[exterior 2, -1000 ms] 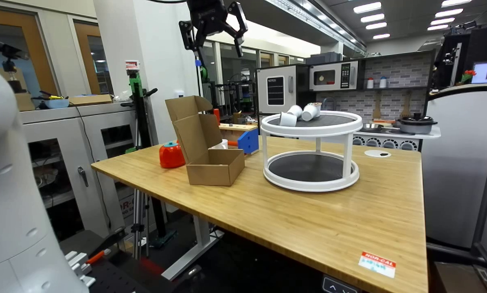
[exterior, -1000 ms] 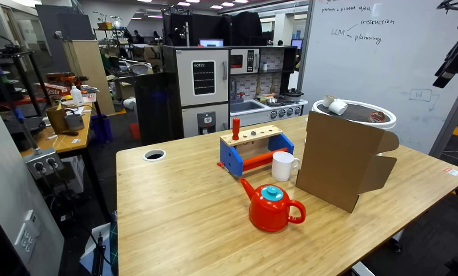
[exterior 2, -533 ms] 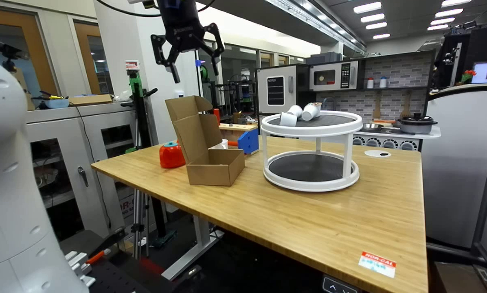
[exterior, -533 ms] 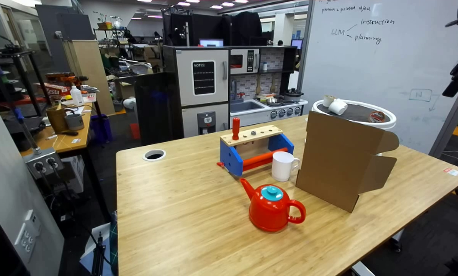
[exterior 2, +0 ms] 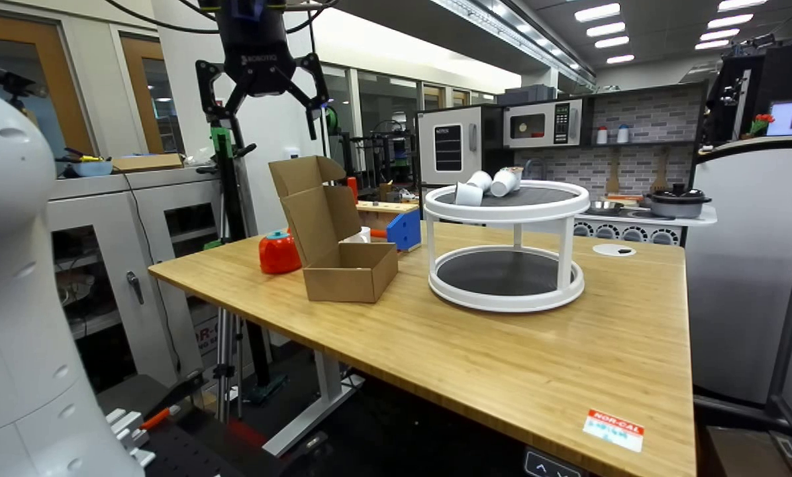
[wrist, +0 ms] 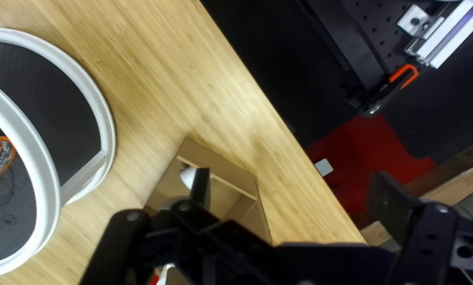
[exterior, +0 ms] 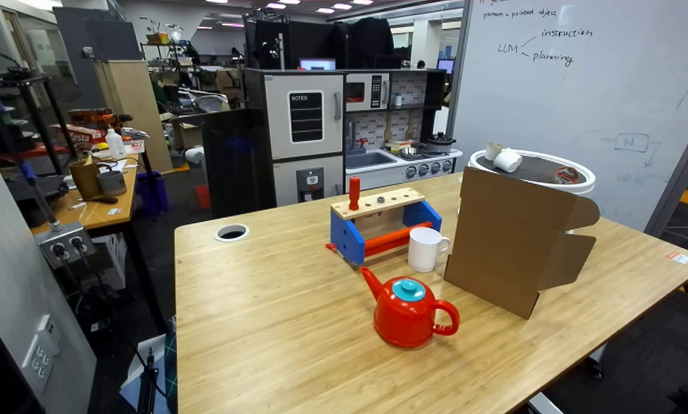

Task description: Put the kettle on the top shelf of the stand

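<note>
Aloft, end effector downward-facing.

Whiteboard reads "LLM" w/ lines to "instruction" & "planning"; boxed "N" lower; top line unclear. Blk panel on fridge: "NOTES:". Red pkg: "esta", rest unclear. Gripper: "ROBOTIQ". Sticker on tbl: "NOR-CAL", handwriting illeg.

Kettle is shining v. glossy & smooth, looking like plastic. Stand is looking like smooth plastic w/ matt shelves. Box is looking like matt cardbd.; table is showing smooth wood grain w/ satin sheen; mug is looking smooth, semi-gloss.
</note>
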Controlling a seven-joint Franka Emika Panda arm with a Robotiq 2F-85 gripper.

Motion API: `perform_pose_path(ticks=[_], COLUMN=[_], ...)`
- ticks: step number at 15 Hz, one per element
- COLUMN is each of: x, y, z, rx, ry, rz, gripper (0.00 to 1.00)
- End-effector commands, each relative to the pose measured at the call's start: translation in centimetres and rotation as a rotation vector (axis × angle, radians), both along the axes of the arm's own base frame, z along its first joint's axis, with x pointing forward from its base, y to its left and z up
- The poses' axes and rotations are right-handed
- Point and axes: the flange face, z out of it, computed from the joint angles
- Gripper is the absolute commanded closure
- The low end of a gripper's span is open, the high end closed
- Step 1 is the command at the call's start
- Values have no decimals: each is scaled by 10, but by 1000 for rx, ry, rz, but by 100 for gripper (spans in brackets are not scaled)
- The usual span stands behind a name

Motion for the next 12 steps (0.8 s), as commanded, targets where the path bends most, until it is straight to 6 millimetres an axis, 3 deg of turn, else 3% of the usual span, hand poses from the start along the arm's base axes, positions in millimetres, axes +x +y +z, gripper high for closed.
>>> perform_pose_path(ticks=[1, 12], x=[-14, -11], y=[6, 8], z=[-3, -5], rx=[-10, -10], ry=[41, 38], rz=[147, 109], gripper=[0, 0])
